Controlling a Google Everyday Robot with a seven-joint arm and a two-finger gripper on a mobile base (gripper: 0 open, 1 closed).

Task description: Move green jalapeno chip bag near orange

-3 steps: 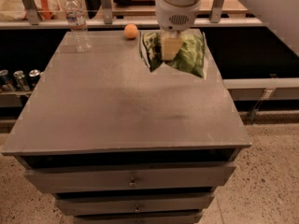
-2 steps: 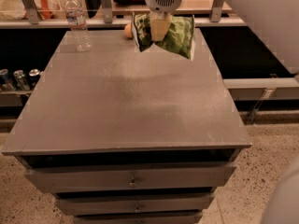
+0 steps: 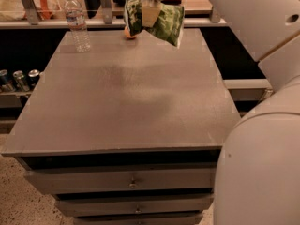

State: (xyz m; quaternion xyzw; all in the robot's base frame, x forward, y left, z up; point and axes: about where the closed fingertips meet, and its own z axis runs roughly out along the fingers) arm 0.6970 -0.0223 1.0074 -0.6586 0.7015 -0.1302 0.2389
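My gripper (image 3: 150, 17) hangs over the far edge of the grey table (image 3: 131, 97), shut on the green jalapeno chip bag (image 3: 165, 23). The bag is pinched at its middle and held in the air, its ends flaring left and right. The orange (image 3: 130, 33) lies on the table at the far edge, just below the bag's left end, which hides most of it. My white arm fills the right side of the view.
A clear plastic water bottle (image 3: 78, 23) stands at the table's far left. Drink cans (image 3: 18, 79) sit on a low shelf to the left. A counter with railing posts (image 3: 107, 6) runs behind the table. Drawers (image 3: 133, 182) are below the front edge.
My gripper has carried the chip bag away from me and to the left, from over the table's far right part to just above the orange.
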